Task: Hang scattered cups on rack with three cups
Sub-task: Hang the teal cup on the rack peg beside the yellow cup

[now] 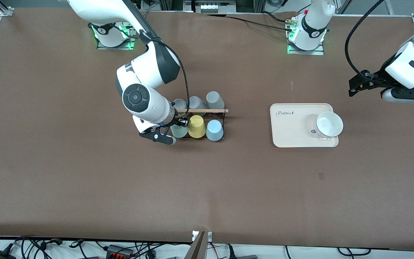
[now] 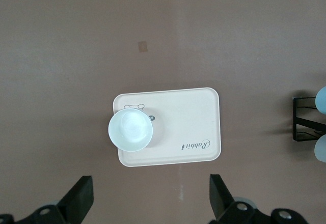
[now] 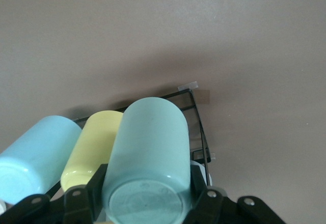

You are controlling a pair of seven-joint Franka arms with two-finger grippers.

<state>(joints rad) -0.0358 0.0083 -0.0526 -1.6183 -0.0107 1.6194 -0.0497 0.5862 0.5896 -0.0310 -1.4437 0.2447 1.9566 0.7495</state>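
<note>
My right gripper (image 1: 177, 131) is shut on the pale mint-green cup (image 1: 179, 131), fingers on both of its sides, shown in the right wrist view (image 3: 150, 147). The cup is upside down at the black wire rack (image 1: 201, 110), on its nearer row at the right arm's end, beside the yellow tumbler (image 1: 197, 126). The light blue cup (image 1: 214, 130) stands upside down on that row past the yellow one. Three grey cups (image 1: 195, 103) sit on the farther row. My left gripper (image 1: 358, 85) is open and empty in the air, waiting at the left arm's end of the table.
A cream tray (image 1: 289, 135) with a white bowl (image 1: 329, 124) on it lies between the rack and the left arm's end. It also shows in the left wrist view (image 2: 193, 117) with the bowl (image 2: 131, 129). The left gripper (image 2: 150, 203) hangs over bare table beside it.
</note>
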